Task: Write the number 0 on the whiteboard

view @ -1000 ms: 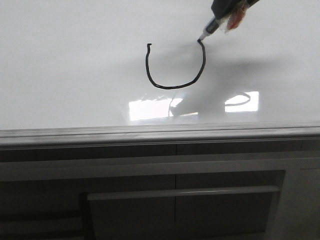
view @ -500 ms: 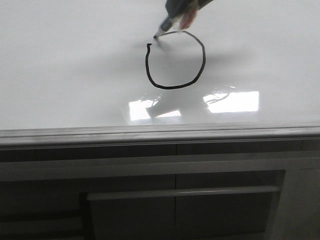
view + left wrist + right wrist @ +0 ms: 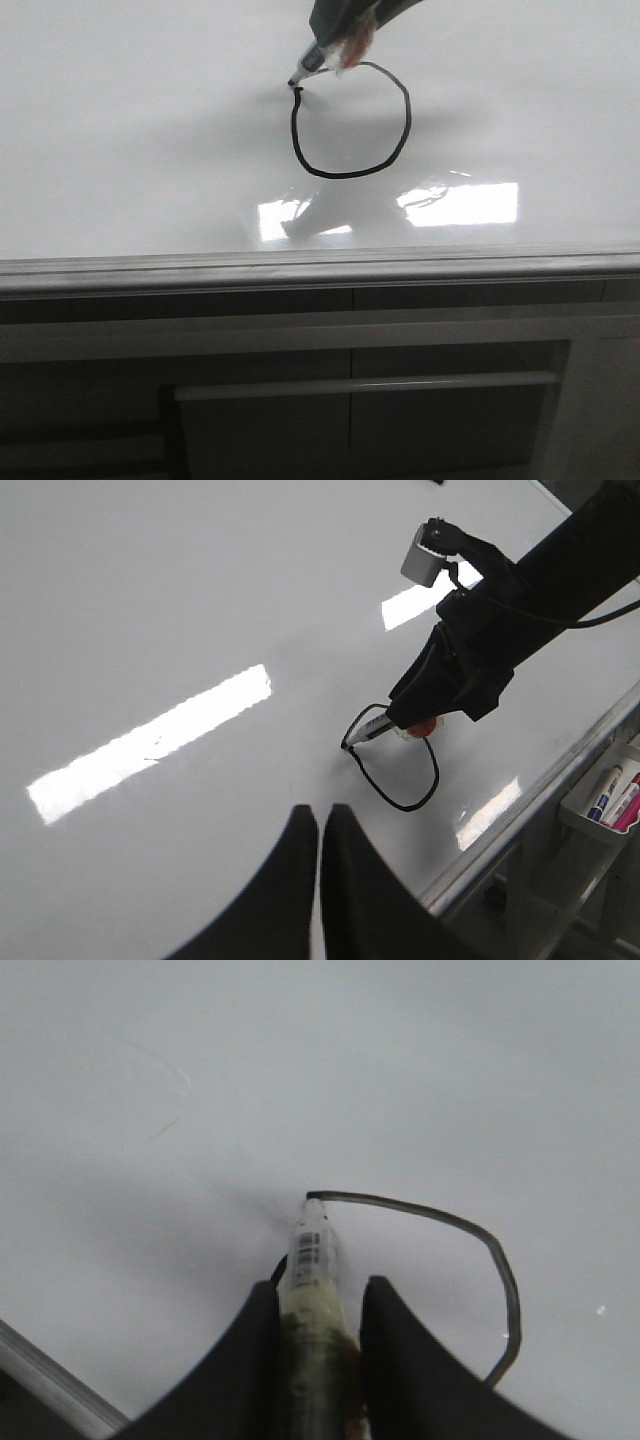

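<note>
The number 0 [image 3: 350,120] sits beside the right gripper [image 3: 318,1305], clamped on a marker [image 3: 310,1260].

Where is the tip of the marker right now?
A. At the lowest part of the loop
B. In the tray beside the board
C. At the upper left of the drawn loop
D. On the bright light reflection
C: in the front view the marker tip meets the number 0 at its upper left, on the whiteboard.

Office or lab: whiteboard [image 3: 130,150], marker tray [image 3: 605,800]
</note>
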Action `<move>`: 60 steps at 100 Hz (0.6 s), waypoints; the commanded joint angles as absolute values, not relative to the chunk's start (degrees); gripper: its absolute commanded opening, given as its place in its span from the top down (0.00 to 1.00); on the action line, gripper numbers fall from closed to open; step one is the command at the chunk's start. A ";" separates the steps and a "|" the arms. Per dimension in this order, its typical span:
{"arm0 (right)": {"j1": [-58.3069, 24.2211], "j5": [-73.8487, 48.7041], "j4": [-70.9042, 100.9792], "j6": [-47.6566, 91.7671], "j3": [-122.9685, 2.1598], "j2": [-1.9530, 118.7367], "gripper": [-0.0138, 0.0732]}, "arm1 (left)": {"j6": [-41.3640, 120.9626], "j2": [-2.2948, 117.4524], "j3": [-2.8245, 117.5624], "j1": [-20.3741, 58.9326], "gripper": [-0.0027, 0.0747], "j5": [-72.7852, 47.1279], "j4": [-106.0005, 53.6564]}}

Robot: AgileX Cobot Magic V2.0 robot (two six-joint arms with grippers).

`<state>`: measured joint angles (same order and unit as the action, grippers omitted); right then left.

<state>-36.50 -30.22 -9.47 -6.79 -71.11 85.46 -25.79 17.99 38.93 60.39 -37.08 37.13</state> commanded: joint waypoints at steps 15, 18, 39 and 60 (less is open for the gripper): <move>-36.12 -35.09 -10.02 -6.68 -71.44 86.09 0.90 | -26.40 18.60 40.26 60.67 0.99 -32.97 38.52; -36.12 -34.98 -10.02 -6.68 -71.44 85.77 0.90 | -26.40 18.60 40.26 60.67 0.99 -32.97 38.52; -36.12 -35.28 -7.84 -6.68 -74.19 80.58 0.90 | -26.40 18.60 40.26 60.67 0.99 -32.97 38.30; -36.12 -37.95 -4.10 -3.85 -80.63 74.37 0.90 | -26.40 18.60 40.26 60.67 0.99 -32.97 38.30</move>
